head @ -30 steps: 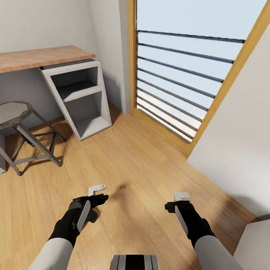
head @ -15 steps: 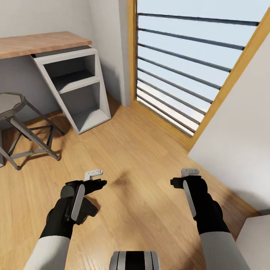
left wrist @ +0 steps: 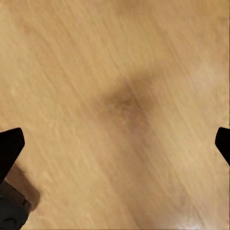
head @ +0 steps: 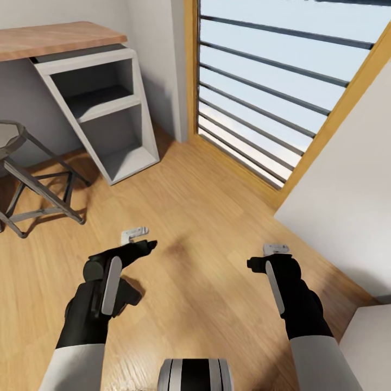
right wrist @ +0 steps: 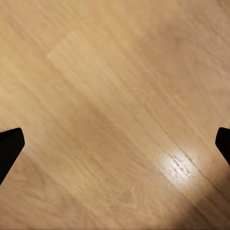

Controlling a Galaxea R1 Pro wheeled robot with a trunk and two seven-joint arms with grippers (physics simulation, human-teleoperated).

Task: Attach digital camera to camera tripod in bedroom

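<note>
Two grippers, the left gripper [head: 142,239] and the right gripper [head: 275,252], hang over the wood floor [head: 206,228] near the worktop [head: 54,38], jaws wide open and holding nothing, in the bedroom.

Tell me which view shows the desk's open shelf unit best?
The head view: the shelf unit stands whole under the wooden desktop, beside the stool. Both wrist views look at wood floor between open fingertips.
</note>
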